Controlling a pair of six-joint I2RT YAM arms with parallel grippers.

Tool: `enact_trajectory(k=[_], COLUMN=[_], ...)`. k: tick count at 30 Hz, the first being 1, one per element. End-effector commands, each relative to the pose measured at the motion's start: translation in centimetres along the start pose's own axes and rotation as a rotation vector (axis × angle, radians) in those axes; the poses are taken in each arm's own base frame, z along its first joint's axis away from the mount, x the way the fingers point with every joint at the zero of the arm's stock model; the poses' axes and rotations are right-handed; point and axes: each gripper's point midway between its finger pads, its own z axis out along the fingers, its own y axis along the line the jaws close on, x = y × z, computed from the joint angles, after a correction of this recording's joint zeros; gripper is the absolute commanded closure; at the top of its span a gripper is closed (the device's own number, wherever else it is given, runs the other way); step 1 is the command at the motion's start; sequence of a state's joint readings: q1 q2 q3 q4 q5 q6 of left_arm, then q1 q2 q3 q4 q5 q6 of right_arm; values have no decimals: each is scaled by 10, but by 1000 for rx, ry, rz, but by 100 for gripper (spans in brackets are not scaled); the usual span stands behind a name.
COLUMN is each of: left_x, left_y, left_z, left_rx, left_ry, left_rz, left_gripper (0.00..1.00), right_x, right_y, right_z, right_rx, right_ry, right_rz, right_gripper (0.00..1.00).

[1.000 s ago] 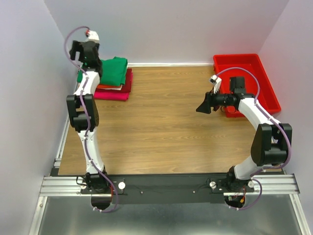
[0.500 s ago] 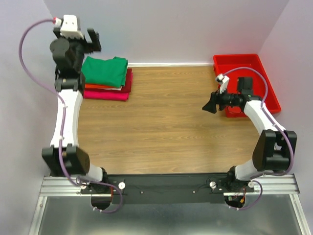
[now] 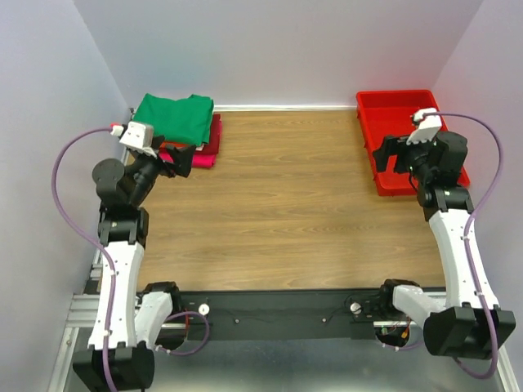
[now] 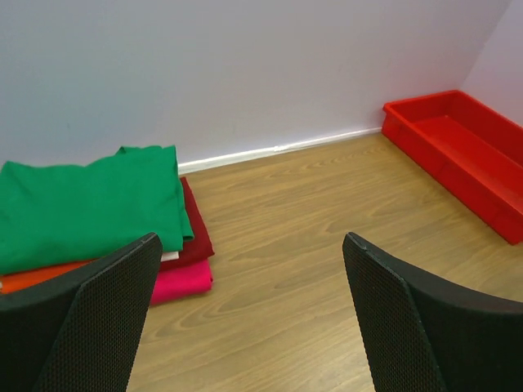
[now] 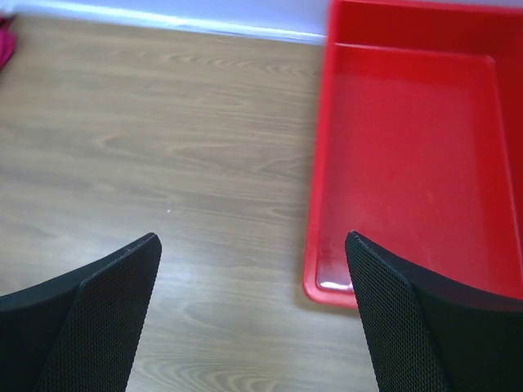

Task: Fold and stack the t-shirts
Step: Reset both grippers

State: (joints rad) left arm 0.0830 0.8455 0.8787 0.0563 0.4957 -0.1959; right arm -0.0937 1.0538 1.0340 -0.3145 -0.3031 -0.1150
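The t-shirts lie folded in one stack at the table's far left corner. A green tee [image 3: 176,117] [image 4: 86,200] is on top, with orange [image 4: 41,273], dark red [image 4: 194,233] and magenta [image 4: 184,280] layers under it. My left gripper [image 3: 178,157] [image 4: 252,238] hovers just in front of the stack, open and empty, looking across the wood. My right gripper [image 3: 391,152] [image 5: 252,238] hangs open and empty over the table by the near left corner of the red tray [image 3: 409,114] [image 5: 409,147].
The red tray stands at the far right against the wall, with nothing in it. Bare wooden table [image 3: 286,188] stretches between the stack and the tray. White walls close in the back and both sides.
The left arm has risen from above the stack and pulled back and to the right. The right arm has risen beside the tray, and its jaws have opened wider.
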Motion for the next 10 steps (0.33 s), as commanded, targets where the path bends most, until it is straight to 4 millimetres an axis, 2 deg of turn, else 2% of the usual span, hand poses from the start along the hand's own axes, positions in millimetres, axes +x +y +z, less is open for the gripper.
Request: enact_trajectory(k=[1,4,6,8,10], left_x=[9,12,12,11,13], left_y=[-7,-7,-7,-6,-5], left_z=[-17,-22,-26,-29,-29], left_rx=[-5,-18,-33,-46,-51], left_ry=[9,7,11,9,11], left_rz=[-12,-7,-2,2,-2], left_gripper=[2,2,2,2,2], right_x=[5,3,3,3,3], right_y=[-33,-37,-44,-43,-45], right_z=[-17,-23,-29,-33,-34], right_rx=[253,280,336,325,337], right_ry=[-39,-62,-76,-75,-85], right_rz=[194,161,198,131,140], right_gripper=[0,0,1,2,2])
